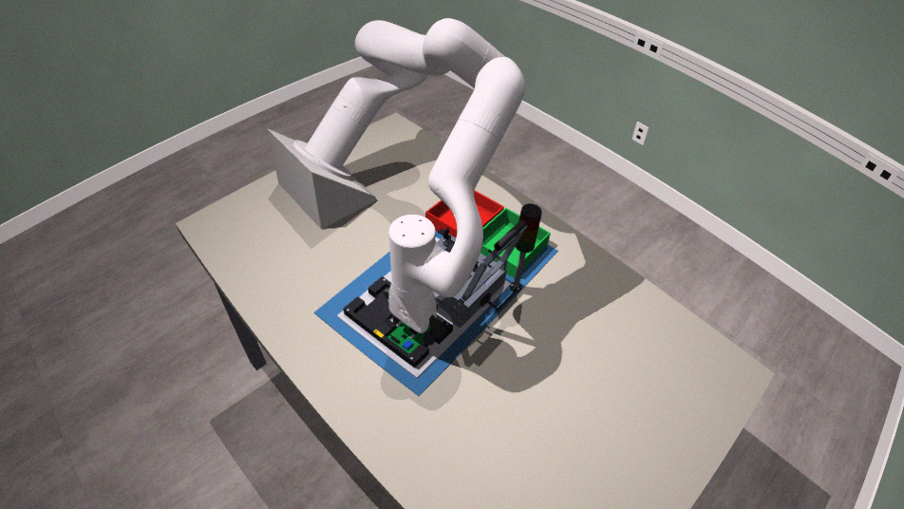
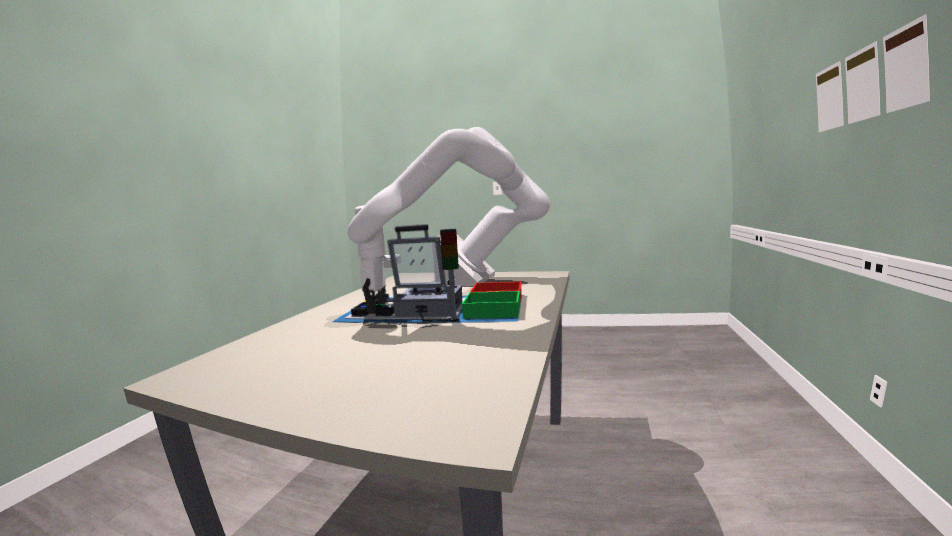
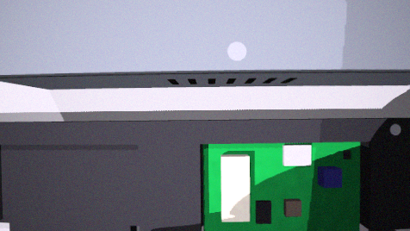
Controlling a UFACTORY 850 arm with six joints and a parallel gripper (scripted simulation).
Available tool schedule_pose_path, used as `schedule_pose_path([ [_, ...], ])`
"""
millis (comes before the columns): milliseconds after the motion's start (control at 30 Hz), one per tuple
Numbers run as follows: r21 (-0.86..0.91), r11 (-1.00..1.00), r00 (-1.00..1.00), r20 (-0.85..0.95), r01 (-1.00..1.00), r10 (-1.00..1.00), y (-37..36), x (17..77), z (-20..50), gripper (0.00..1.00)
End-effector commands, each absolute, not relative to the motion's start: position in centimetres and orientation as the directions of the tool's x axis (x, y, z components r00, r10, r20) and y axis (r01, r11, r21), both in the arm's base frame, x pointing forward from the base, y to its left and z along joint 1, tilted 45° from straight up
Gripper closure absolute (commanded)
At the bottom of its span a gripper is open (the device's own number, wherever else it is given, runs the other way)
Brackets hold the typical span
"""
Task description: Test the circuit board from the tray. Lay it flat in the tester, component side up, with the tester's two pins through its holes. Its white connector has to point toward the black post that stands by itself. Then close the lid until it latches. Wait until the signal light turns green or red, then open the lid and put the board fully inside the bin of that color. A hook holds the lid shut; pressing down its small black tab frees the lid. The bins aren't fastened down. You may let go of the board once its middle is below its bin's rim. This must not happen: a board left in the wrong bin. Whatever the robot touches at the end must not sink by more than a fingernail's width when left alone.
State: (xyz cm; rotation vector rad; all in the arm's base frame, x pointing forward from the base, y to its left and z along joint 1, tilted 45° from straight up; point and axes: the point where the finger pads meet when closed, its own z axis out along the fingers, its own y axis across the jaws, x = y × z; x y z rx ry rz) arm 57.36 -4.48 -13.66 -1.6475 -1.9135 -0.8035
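Observation:
The green circuit board (image 1: 412, 336) (image 3: 280, 185) lies component side up in the black tray (image 1: 373, 312) (image 3: 99, 181), at one end. In the wrist view its long white connector is at its left. My gripper (image 2: 373, 303) is open, low over the tray. Its fingertips are largely hidden by the wrist in the top view and not clear in the wrist view. The grey tester (image 2: 426, 307) (image 3: 151, 39) stands beside the tray. Its lid (image 2: 393, 263) is raised. The signal light (image 1: 530, 227) (image 2: 449, 249) looks unlit. The pins and the lone black post cannot be made out.
The red bin (image 1: 436, 219) (image 2: 496, 286) and green bin (image 1: 537, 253) (image 2: 491, 307) stand side by side beyond the tester. The raised lid's black handle (image 1: 509, 235) (image 2: 411, 228) and the light's pole stick up near the arm. A blue mat (image 1: 335, 312) lies underneath.

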Motion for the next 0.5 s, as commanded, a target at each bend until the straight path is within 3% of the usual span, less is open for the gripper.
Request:
schedule_pose_path([
  [0,0.12,0.099,-0.155,0.695,0.988,0.702,-4.56,57.45,-13.6,0.05],
  [433,0.12,0.099,-0.155,0.695,0.988,0.702,-4.56,57.45,-13.6,0.05],
  [467,0.12,0.099,-0.155,0.695,0.988,0.702,-4.56,57.45,-13.6,0.11],
])
